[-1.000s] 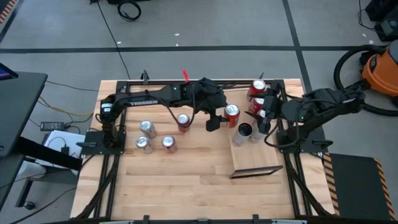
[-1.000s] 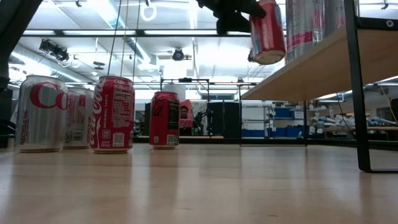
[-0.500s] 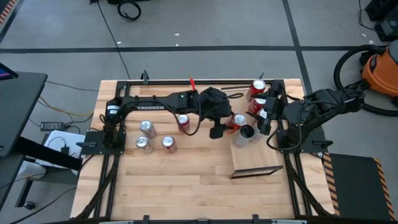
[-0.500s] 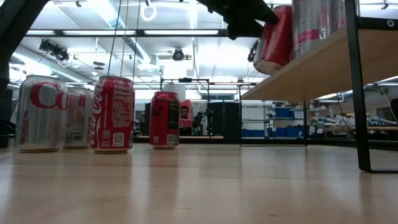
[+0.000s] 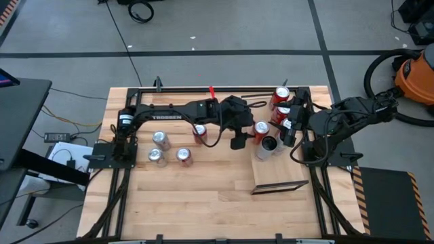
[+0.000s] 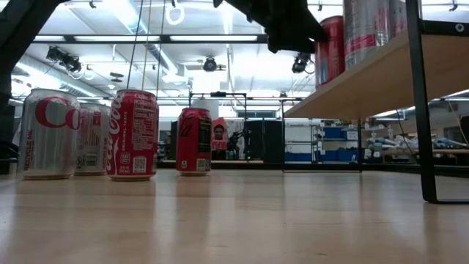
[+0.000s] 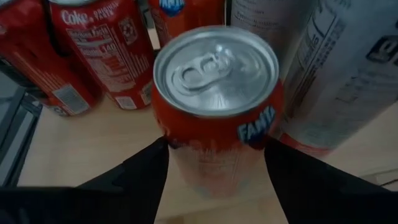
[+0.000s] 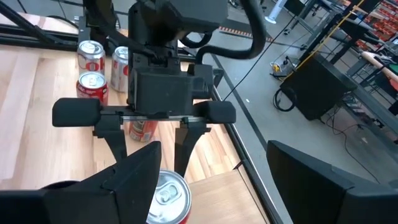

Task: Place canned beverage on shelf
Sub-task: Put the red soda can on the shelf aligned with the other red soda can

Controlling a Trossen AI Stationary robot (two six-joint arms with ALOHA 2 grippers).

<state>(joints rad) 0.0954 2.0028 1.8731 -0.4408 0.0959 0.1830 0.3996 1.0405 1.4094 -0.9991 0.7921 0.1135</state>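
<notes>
the orange can [image 7: 216, 106] stands upright on the shelf [image 6: 366, 81], close beside a tall silver can [image 7: 339, 68] and in front of red cans [image 7: 102, 50]. in the low view its base appears flat on the board. the left gripper [image 5: 252, 135] reaches over the shelf's near end with a finger on each side of the can; the left wrist view shows both fingers [image 7: 140, 177] close against the can's sides, but whether they clamp it or have just let go cannot be told. the right gripper [image 8: 146, 180] waits at the table's right side, its fingers apart and holding nothing, pointed toward the left arm.

step in hand, as judged: set-down of the can on the shelf, at or near release.

next move calls for: spreading the left fingers fully clear of the can, then drawing back along the line of approach without brushing the silver can or tipping the placed one. four more cans [image 5: 161, 139] stand on the table [image 5: 203, 196], well apart from the shelf.
</notes>
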